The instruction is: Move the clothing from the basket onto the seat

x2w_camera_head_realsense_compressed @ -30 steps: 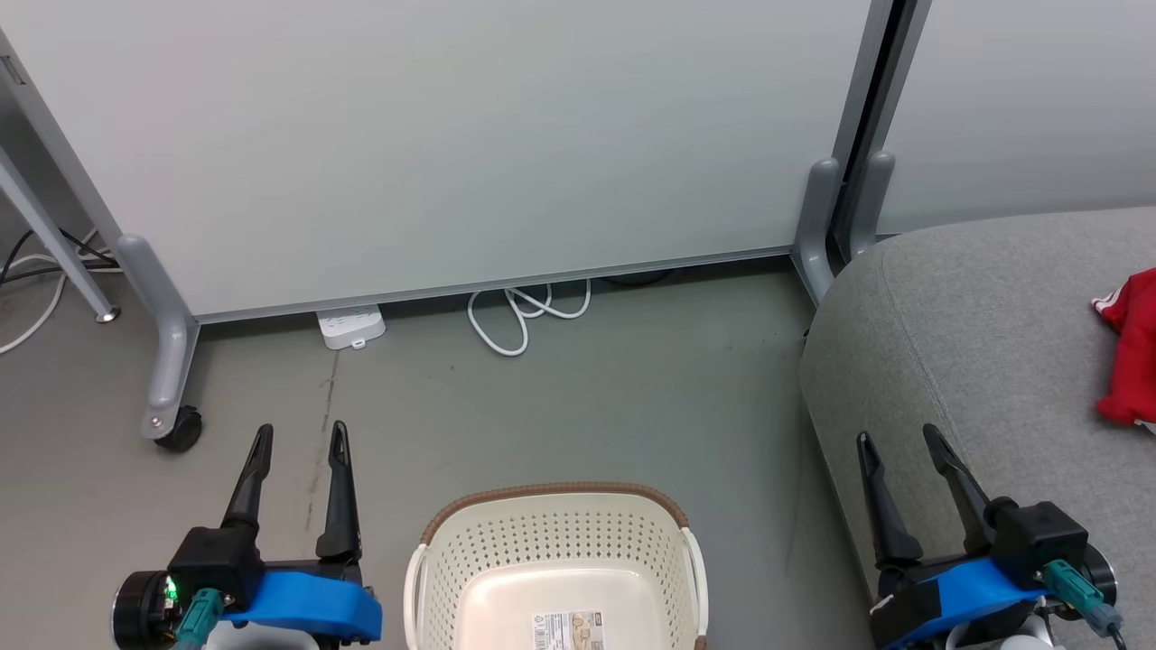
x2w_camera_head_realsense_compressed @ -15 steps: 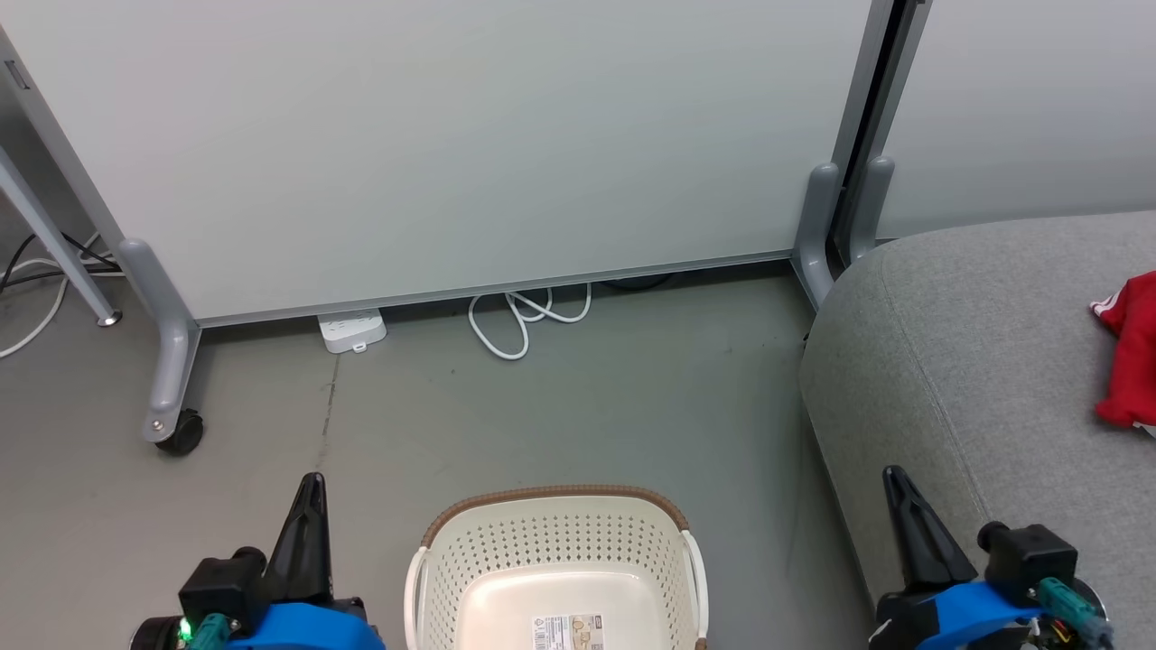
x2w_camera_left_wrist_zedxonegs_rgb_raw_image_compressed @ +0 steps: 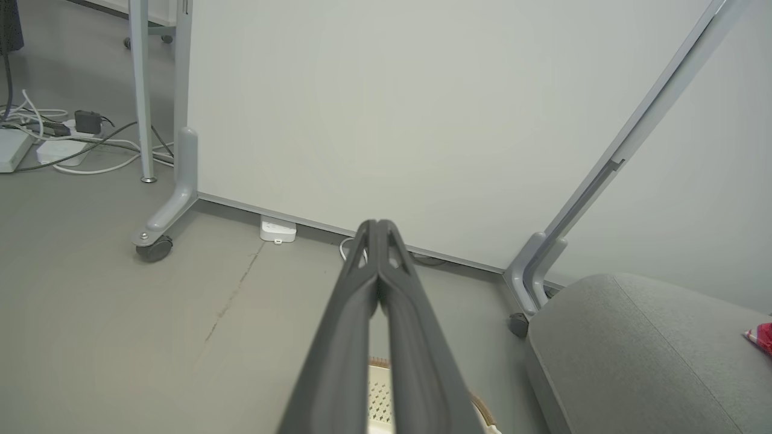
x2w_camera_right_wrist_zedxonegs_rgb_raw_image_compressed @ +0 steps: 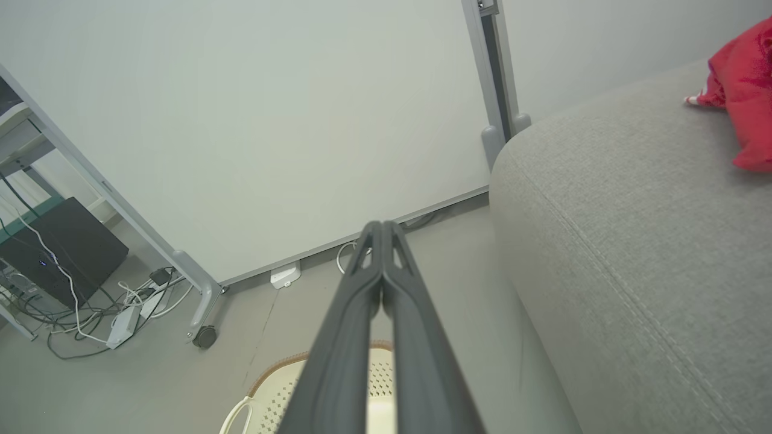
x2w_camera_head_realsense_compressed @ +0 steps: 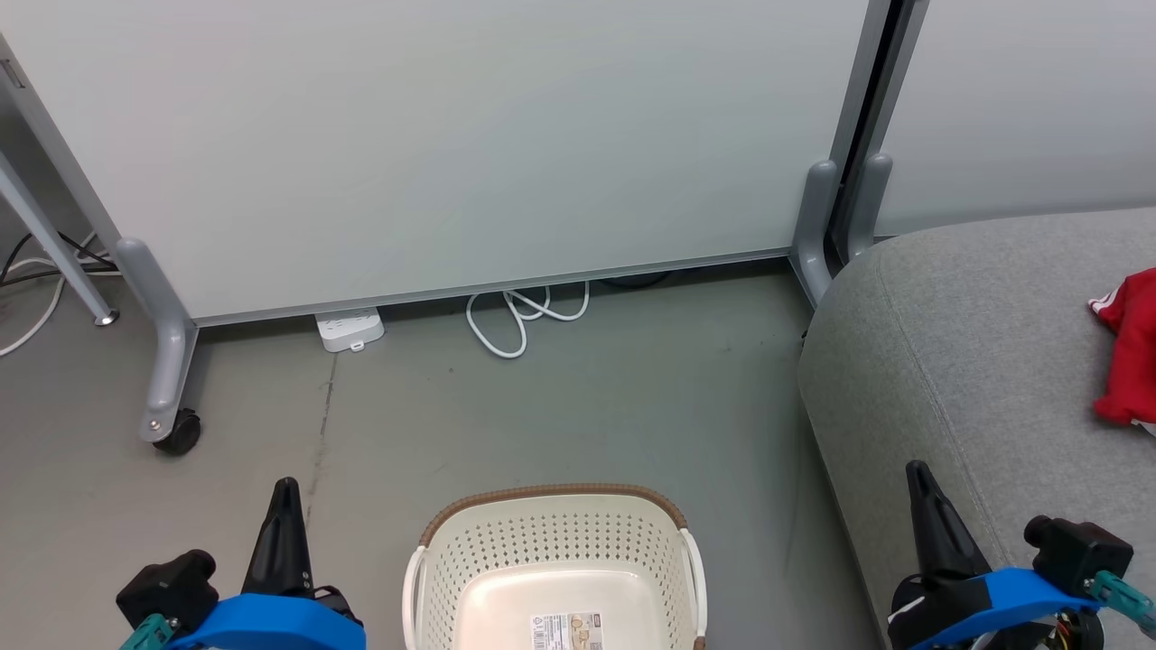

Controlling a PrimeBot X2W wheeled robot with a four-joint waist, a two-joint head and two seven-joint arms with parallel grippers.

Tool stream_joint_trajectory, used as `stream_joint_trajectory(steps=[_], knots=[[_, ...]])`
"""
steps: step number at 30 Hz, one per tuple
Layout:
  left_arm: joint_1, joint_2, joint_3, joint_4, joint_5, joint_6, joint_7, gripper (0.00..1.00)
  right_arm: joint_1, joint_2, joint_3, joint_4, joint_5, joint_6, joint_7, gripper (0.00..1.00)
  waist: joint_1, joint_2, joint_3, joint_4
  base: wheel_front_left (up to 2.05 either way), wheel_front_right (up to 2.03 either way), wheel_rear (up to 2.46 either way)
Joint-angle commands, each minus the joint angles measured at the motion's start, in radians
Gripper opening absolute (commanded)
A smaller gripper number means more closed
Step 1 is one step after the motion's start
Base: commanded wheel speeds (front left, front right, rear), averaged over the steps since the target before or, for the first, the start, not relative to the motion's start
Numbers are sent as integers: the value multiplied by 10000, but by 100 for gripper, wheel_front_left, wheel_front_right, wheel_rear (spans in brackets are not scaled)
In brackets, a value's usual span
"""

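Grey floor (x2w_camera_head_realsense_compressed: 587, 406), thin crack running through it. White partition panel (x2w_camera_head_realsense_compressed: 452, 135) behind, grey feet, castor (x2w_camera_head_realsense_compressed: 176, 431). Power strip (x2w_camera_head_realsense_compressed: 350, 329) and looped cable (x2w_camera_head_realsense_compressed: 519, 316) at panel base. Basket (x2w_camera_head_realsense_compressed: 555, 492) on floor between grippers, labelled bottom showing. Red clothing (x2w_camera_head_realsense_compressed: 1129, 348) lies on grey seat (x2w_camera_head_realsense_compressed: 957, 343), far right. Left gripper (x2w_camera_head_realsense_compressed: 285, 489), right gripper (x2w_camera_head_realsense_compressed: 917, 471): fingers pressed together.

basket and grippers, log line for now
basket: no clothing seen | clothing: on seat | left gripper: shut, empty | right gripper: shut, empty
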Motion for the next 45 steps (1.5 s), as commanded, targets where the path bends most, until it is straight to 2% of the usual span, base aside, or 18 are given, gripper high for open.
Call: stream_joint_trajectory(steps=[1,25,45], knots=[[-355,18,49,-190,-326,-45,82,0,-225,-9,-52,-212,334,0,65,0,0,-1,2,-3,0,0,0],[-599,20,354,-284,-4149,-147,1015,0,-368,-2,-346,-460,4175,1,1001,0,0,-1,53,-111,0,0,0],[-752,23,569,-325,-6569,-205,1614,0,-442,4,-540,-600,6605,1,1604,0,0,-1,94,-197,0,0,0]])
